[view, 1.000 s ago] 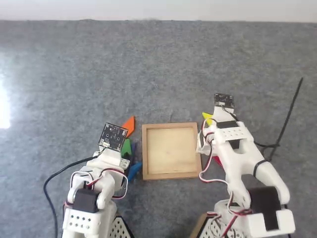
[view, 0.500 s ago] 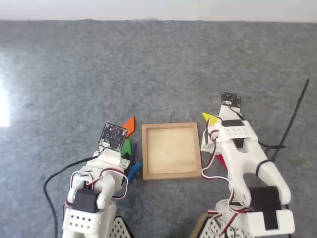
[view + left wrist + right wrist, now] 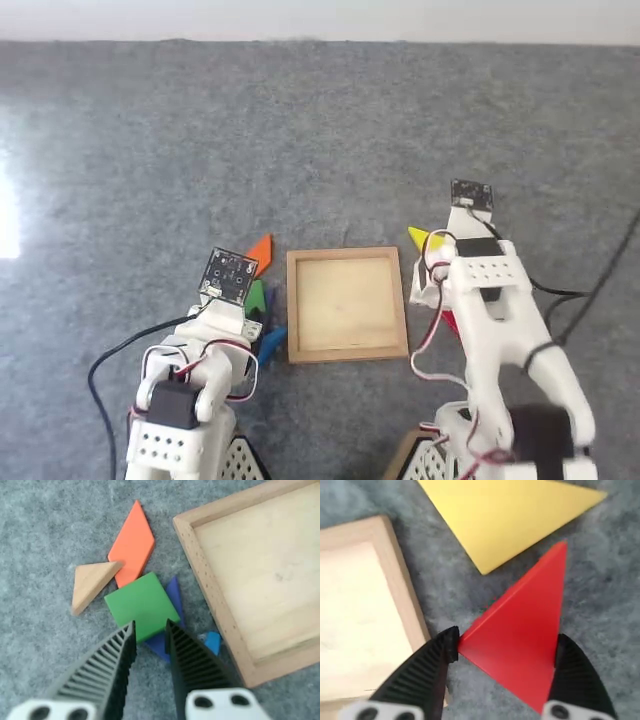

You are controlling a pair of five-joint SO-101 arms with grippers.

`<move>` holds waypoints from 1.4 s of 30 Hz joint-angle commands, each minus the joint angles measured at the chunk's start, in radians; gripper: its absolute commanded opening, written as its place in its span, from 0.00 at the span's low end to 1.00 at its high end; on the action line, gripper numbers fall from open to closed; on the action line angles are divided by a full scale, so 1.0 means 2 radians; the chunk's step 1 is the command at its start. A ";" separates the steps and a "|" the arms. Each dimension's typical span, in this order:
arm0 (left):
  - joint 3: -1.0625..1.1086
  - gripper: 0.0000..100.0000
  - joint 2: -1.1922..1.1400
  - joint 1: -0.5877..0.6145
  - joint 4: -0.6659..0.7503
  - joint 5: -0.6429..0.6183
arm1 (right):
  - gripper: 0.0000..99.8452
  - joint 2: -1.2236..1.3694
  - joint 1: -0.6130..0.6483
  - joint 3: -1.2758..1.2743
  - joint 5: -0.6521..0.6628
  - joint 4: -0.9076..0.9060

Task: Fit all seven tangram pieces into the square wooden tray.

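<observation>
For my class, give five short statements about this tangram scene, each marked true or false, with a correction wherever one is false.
1. The wooden tray holds no pieces. True.
2. The green square lies inside the tray. False: it lies outside it, on the grey table beside the tray.
3. The red triangle lies between the fingers of the right gripper. True.
4. The yellow triangle lies on top of the red triangle. False: it lies beside it, with no overlap.
5. The orange piece is a triangle. False: it is a parallelogram.
</observation>
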State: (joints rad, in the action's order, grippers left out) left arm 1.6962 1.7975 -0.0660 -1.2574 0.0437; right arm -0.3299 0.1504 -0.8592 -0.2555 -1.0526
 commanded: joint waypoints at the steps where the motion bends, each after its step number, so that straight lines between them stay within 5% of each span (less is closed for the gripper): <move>1: -0.007 0.09 0.011 -0.001 -0.002 0.001 | 0.21 -0.052 -0.007 0.022 0.007 -0.010; 5: -0.007 0.09 0.011 -0.001 -0.002 0.001 | 0.21 -0.056 -0.007 0.022 0.009 -0.010; 11: -0.007 0.09 0.011 -0.001 -0.002 0.001 | 0.21 -0.053 0.030 0.084 0.136 -0.036; 22: -0.007 0.09 0.011 -0.001 -0.002 0.001 | 0.21 -0.052 0.221 0.108 0.346 -0.041; 34: -0.007 0.09 0.011 -0.001 -0.002 0.001 | 0.21 0.102 0.248 0.145 0.533 0.041; 42: -0.007 0.09 0.011 -0.001 -0.002 0.001 | 0.21 0.144 0.266 0.146 0.568 0.057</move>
State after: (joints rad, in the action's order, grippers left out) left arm 1.6962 1.7975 -0.0660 -1.2574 0.0437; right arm -0.0353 0.6797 -0.6260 0.8554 -0.9559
